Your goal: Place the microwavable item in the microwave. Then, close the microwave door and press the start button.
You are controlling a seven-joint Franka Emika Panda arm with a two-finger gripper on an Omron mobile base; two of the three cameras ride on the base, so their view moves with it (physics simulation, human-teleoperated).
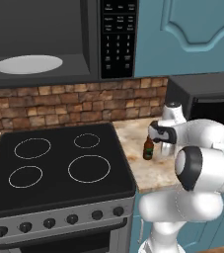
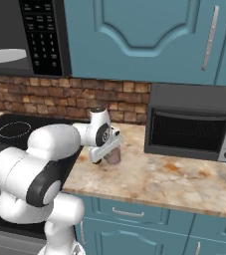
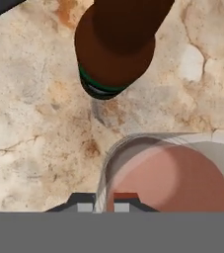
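Note:
The microwavable item, a short pinkish glass cup (image 3: 168, 179), stands on the stone counter beside a brown beer bottle (image 3: 116, 44). My gripper (image 3: 104, 205) is shut on the cup's near rim, one finger inside the wall and one outside. From the right base view, the gripper (image 2: 108, 153) reaches down onto the cup (image 2: 115, 157). The microwave (image 1: 39, 29) hangs open above the stove, its white turntable plate (image 1: 28, 64) bare and its keypad (image 1: 118, 39) on the right. The microwave door is out of view.
The beer bottle (image 1: 148, 148) stands just left of my hand, close to the cup. A black stove (image 1: 59, 163) lies to the left. A dark toaster oven (image 2: 194, 122) sits at the counter's back right, with blue cabinets (image 2: 144, 30) above.

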